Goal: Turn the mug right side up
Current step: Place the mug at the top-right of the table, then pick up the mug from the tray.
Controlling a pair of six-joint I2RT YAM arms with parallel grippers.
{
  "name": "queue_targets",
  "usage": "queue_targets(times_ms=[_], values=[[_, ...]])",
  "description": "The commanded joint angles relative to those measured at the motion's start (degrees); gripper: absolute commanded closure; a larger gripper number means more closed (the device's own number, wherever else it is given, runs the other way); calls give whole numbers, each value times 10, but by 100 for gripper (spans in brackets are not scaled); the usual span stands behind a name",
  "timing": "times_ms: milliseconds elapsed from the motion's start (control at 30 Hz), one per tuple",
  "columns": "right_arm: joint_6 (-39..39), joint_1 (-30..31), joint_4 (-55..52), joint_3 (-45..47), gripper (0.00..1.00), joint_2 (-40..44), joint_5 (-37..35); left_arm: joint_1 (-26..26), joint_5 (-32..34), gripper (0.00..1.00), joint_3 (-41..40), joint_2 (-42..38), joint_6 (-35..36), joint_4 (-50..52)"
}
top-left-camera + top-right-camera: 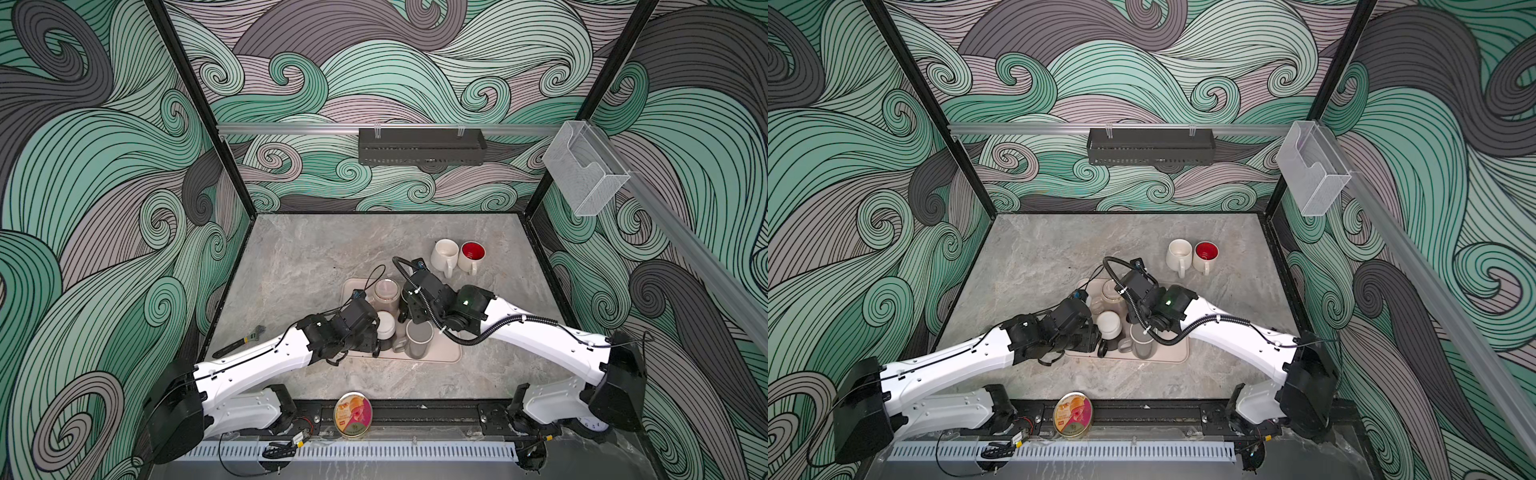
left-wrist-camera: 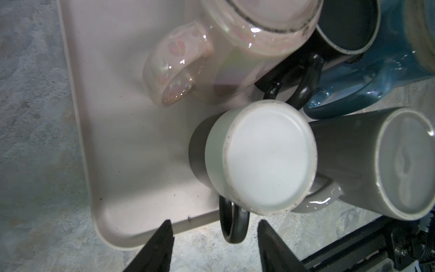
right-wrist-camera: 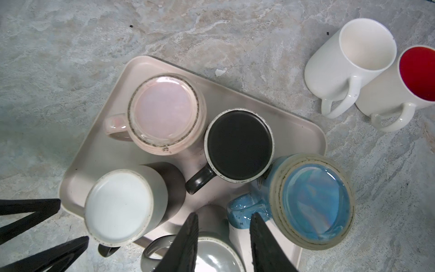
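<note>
Several mugs stand upside down on a beige tray (image 3: 306, 131). The nearest to my left gripper (image 2: 214, 222) is a white-bottomed mug (image 2: 268, 160) with a dark lower body and a black handle (image 2: 235, 230). That handle hangs over the tray's edge between the gripper's open jaws, and neither finger touches it. The same mug shows in both top views (image 1: 385, 326) (image 1: 1108, 323). My right gripper (image 3: 224, 214) hovers open over an inverted grey mug (image 3: 211, 256), holding nothing. Pink (image 3: 162, 110), black (image 3: 239, 143) and blue (image 3: 315, 200) mugs are bottom-up too.
Two upright mugs stand on the table behind the tray, a white one (image 1: 444, 253) and one with a red inside (image 1: 471, 253). A wrench (image 1: 239, 343) lies at the left edge. A round tin (image 1: 354, 413) sits on the front rail.
</note>
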State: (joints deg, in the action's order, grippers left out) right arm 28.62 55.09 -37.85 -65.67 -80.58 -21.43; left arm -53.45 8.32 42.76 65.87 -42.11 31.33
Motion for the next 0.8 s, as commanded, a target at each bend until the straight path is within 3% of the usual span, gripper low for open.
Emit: queue_targets(times_ms=[0,767], values=[[12,-10,22,10,61,15,13,-9,-4,42,15,15,-8,-13],[21,-20,42,40,61,19,28,-31,-4,47,29,86,-7,-30]])
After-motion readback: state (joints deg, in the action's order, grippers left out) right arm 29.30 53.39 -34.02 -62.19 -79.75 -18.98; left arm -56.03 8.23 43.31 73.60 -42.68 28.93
